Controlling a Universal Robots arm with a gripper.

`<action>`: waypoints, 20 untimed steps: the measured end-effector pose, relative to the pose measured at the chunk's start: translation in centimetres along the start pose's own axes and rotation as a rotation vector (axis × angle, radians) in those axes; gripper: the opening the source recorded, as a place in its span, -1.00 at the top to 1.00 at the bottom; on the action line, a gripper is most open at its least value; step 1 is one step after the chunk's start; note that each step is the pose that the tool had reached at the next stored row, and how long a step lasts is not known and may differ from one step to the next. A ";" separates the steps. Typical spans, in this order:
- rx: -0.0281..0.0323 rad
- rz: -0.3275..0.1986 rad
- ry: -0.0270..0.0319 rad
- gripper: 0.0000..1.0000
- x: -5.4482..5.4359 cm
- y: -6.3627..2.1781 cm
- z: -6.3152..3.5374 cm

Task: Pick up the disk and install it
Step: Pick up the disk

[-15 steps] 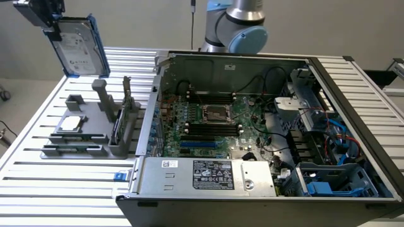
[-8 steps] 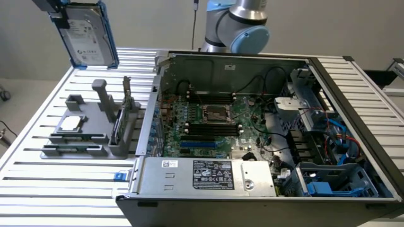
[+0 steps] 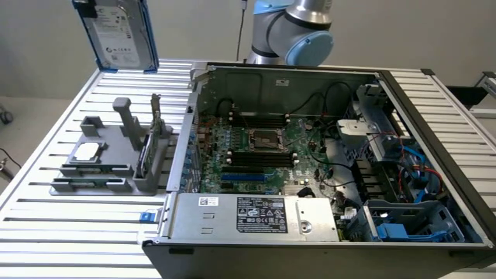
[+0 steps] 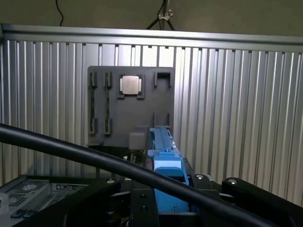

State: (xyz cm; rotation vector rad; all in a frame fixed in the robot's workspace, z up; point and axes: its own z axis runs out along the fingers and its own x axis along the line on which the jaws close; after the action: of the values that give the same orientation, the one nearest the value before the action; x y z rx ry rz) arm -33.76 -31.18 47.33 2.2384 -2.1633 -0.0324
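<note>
Disk (image 3: 118, 36) aloft, end effector (image 4: 168, 191) clamping its edge

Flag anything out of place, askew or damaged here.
Nothing stands out. The disk hangs roughly upright, clear of the table, clamped in the gripper rather than dropped. The open computer case looks intact.

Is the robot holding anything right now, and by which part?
Yes: the hand grips the disk by its blue frame, at the upper end, holding it up in the air.
</note>
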 end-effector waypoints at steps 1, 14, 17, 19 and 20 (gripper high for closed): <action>-0.0009 0.000 -0.0001 0.35 0.1 -0.44 -0.25; -0.0147 0.000 -0.0006 0.35 1.7 -6.26 -1.92; -0.0164 0.000 -0.0005 0.35 2.0 -7.59 -2.14; -0.0167 0.000 -0.0003 0.35 2.2 -8.51 -2.22; -0.0166 0.000 0.0000 0.35 2.3 -8.95 -2.24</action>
State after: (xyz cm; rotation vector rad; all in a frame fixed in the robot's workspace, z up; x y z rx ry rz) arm -24.66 -33.18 49.26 2.2297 -2.1547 -0.0501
